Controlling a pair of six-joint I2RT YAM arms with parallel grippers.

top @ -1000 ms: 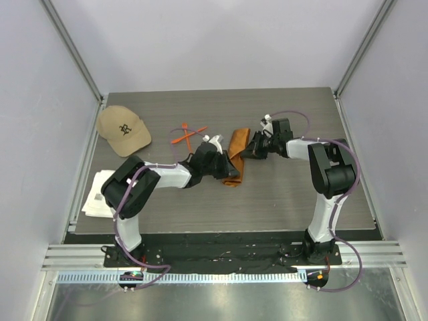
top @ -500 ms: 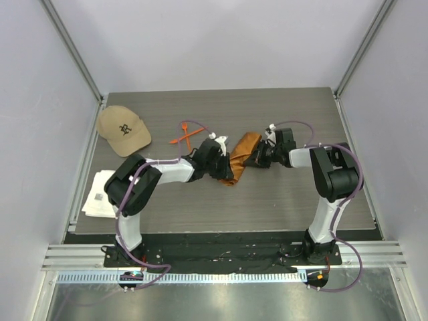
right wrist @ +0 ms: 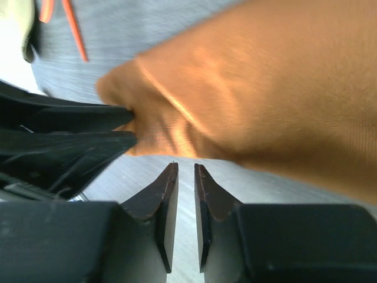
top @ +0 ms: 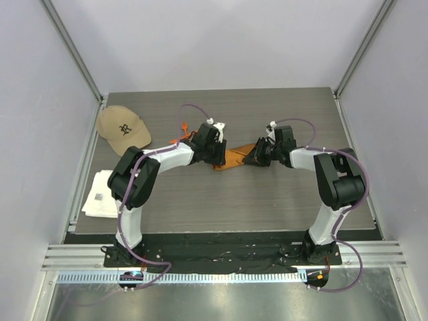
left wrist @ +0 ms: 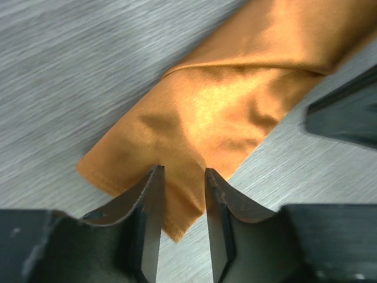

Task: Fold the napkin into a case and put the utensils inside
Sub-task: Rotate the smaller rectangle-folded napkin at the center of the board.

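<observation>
The folded napkin lies on the worktop between both hands. The left hand is released, parted astride its corner; the right hand, slightly parted and empty, sits short of the blurred cloth. The utensils are largely cut off.

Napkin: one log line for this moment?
napkin: folded strip | left gripper: open over its corner | right gripper: open, empty | utensils: not yet in

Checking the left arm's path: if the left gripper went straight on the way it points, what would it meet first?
The napkin: its near corner already lies between the left gripper's open fingertips, so contact would likely come at once.
</observation>
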